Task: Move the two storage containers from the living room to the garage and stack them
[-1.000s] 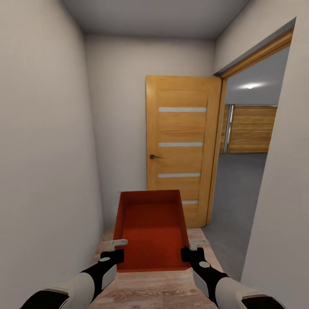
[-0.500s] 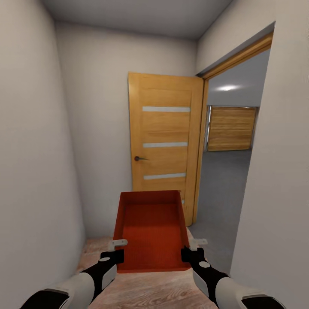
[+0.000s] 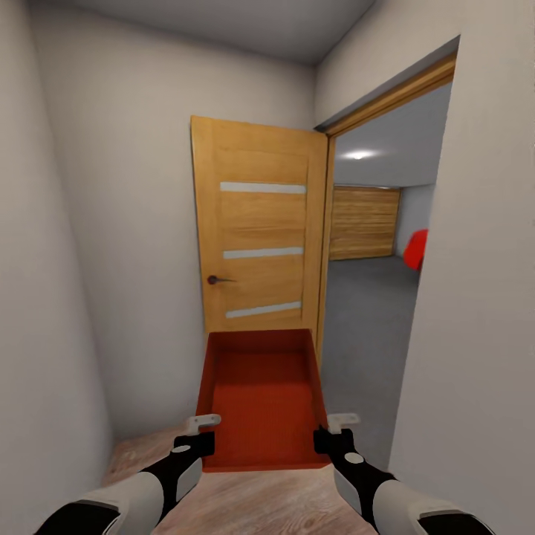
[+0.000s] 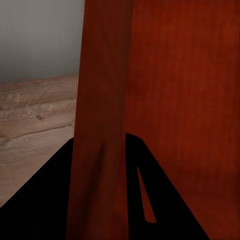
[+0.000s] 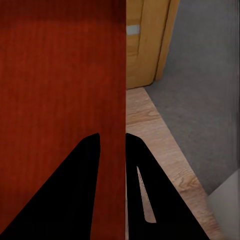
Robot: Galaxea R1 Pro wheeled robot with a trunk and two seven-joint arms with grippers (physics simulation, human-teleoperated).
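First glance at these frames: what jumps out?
The orange-red storage container, held out front at mid-frame, with the left gripper and right gripper each clamped over a side wall, jaws straddling it. Behind it, an open orange-wood door with pale stripes stands left of a doorway onto a grey floor. A red shape shows at the doorway's right edge.

White forearms, black wrists, black left hand point(image 3: 199, 438) and right hand point(image 3: 332, 437) with pale fingertips.

Soft, even, shadowless render light; bright ceiling lamp glare point(image 3: 360, 154) beyond the doorway; slightly blurry.
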